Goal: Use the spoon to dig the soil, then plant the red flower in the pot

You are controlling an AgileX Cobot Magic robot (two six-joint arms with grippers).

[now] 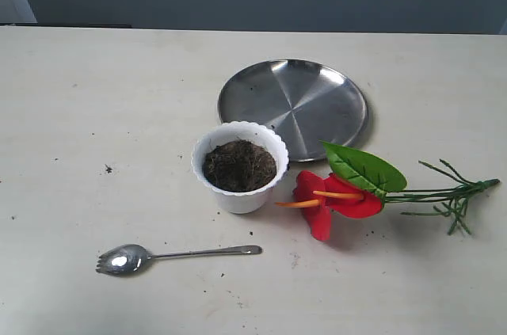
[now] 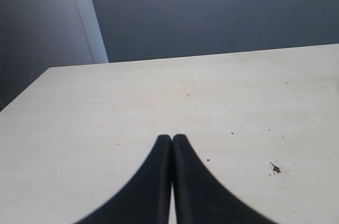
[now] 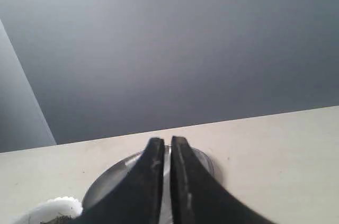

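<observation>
The pot [image 1: 240,192] stands upright near the middle of the table [image 1: 71,137], and the soil [image 1: 239,165] fills it almost to the scalloped rim, so I judge that no digging is done yet. The spoon [image 1: 158,256] lies flat in front of the pot and a little to the left, well apart from it. Its notched tip points left and its thin handle points right. Nothing is close around it, which probably makes it easy to take from above. The red flower [image 1: 337,196] lies on its side just right of the pot. Its petals are near the pot's base and its green stems reach away to the right, perhaps so that the arm on that side can take the stems. A steel plate [image 1: 301,105] rests behind the pot; whether they touch, I cannot tell. It may be there to receive the dug earth. The left gripper [image 2: 172,138] hangs over bare table with its fingers pressed together on nothing. The right gripper [image 3: 166,142] is also clenched and holds nothing, and it looks toward the plate and the pot.
</observation>
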